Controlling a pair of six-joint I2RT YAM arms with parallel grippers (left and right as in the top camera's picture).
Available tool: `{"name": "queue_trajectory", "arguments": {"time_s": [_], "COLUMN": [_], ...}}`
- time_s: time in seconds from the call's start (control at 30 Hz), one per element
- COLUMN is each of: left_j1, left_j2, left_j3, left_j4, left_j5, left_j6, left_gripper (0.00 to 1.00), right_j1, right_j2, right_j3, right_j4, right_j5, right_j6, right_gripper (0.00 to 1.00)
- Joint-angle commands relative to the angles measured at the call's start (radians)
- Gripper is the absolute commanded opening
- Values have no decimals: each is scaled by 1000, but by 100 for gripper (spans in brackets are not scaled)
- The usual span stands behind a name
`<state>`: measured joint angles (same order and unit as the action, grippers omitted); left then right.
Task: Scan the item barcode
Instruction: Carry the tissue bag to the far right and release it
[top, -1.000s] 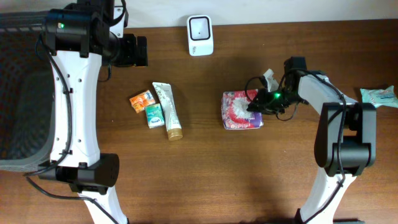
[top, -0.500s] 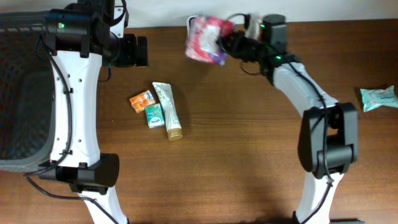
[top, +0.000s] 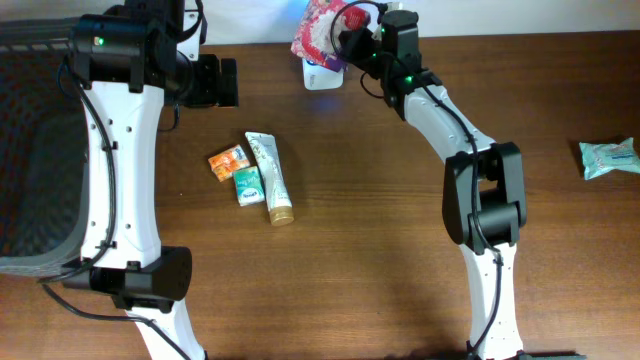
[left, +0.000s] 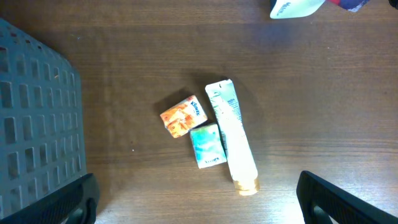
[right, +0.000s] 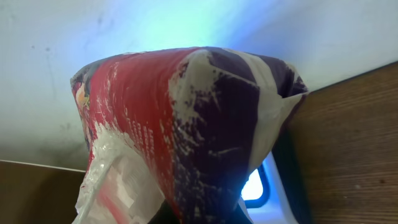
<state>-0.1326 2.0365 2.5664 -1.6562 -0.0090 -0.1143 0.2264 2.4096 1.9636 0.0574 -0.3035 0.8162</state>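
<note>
midway across the left half of the table (top: 400, 250), nearest of all, lie 3 small things in a cluster. a toothpaste tube (top: 270, 178) lies with its gold cap pointing at the near edge. a green packet (top: 247, 186) touches the tube's left side. an orange packet (top: 228, 162) lies just beyond and meets the green one at a corner. a dark mesh basket (top: 30, 150) takes up the left edge. at the right edge, well apart from everything else, lies a pale teal wipes pack (top: 608, 157).

farther on, the left gripper (top: 215, 82) hangs above the table between the cluster and the far edge. it is released. its 2 fingers (left: 62, 199) are spread wide at the lower corners of the left wrist view, with only the cluster below showing between them.

at the far edge, near its middle, sits the white scanner (top: 322, 75), glowing blue. the right gripper (top: 348, 45) is clenched on the tissue pack (top: 318, 25), a soft pack in red, white and purple. it holds the pack in the air over the scanner's far end, hiding that part from above. in the right wrist view the crumpled pack fills most of the frame. the scanner's lit face shows just beneath the pack's right side, and the pale wall (right: 323, 31) behind is washed in blue light. i cannot tell whether the pack touches the scanner.
</note>
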Motion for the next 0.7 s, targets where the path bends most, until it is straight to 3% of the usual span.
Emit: {"name": "queue_trajectory", "arguments": {"time_s": [0.0,0.17,0.4,0.57,0.6,0.63,0.67], "left_j1": [-4,-3,-3,-4,-4,-4,-4], "left_j2": [0,0,0,0,0,0,0], "left_j3": [0,0,0,0,0,0,0], "left_j4": [1,1,1,1,1,1,1], "left_j5": [-6,-6,-6,-6,-6,-6,-6], "left_j6": [-5,-5,-5,-5,-5,-5,-5], "left_gripper": [99,99,99,99,99,99,99], "right_j1": [-47,-237,-658,-867,-884,-891,-896], "right_j2": [-16,-80,-114,-114,-114,-114,-113], "right_j3": [28,28,28,28,28,27,27], "right_j4": [12,-6,-458,-584,-599,-603,-603], "right_j5": [-61,-284,-370,-330,-300,-281,-256], "right_j6": [1,1,37,-17,-19,-19,-35], "right_gripper": [4,4,4,4,10,23,52]}}
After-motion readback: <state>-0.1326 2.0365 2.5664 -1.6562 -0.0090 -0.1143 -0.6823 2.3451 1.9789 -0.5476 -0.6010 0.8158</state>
